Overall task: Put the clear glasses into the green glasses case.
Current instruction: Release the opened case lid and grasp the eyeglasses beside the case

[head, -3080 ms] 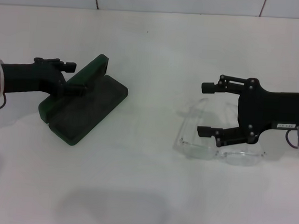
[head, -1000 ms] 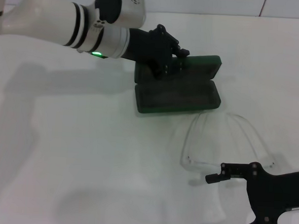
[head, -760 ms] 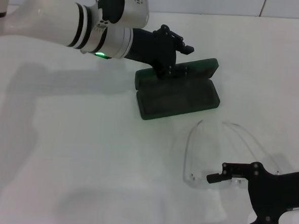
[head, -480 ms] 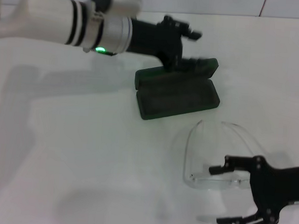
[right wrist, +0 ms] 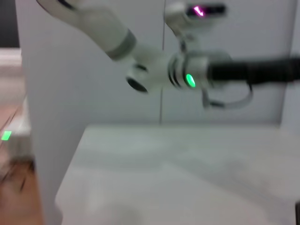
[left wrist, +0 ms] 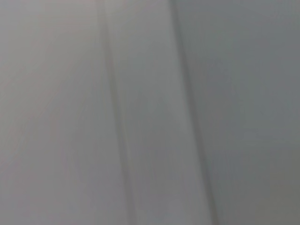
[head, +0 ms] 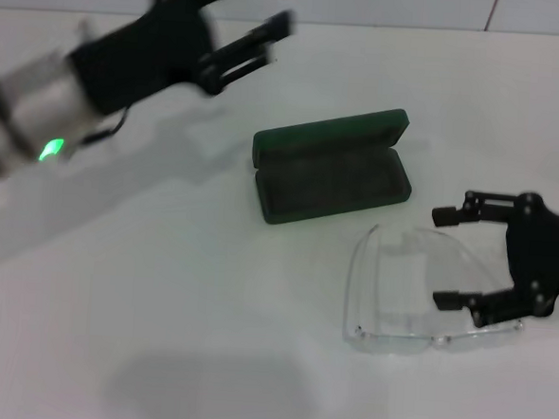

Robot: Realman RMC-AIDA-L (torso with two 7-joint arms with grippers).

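Your left claw [head: 257, 39]: fingers spread, raised at far left, gripping nothing. Green glasses case [head: 332, 165]: open on the white tabletop [head: 207, 310], centre (lid standing behind). Clear glasses [head: 417, 294]: just right of the case's front. Your right claw [head: 452, 258]: spread wide, well above the glasses' right end.

Left gripper [head: 257, 39] was up high at the far left, fingers spread, arm stretched across with a green light glowing on the wrist. Right gripper [head: 457, 258] sat low at the right edge, fingers wide apart, pointing left.
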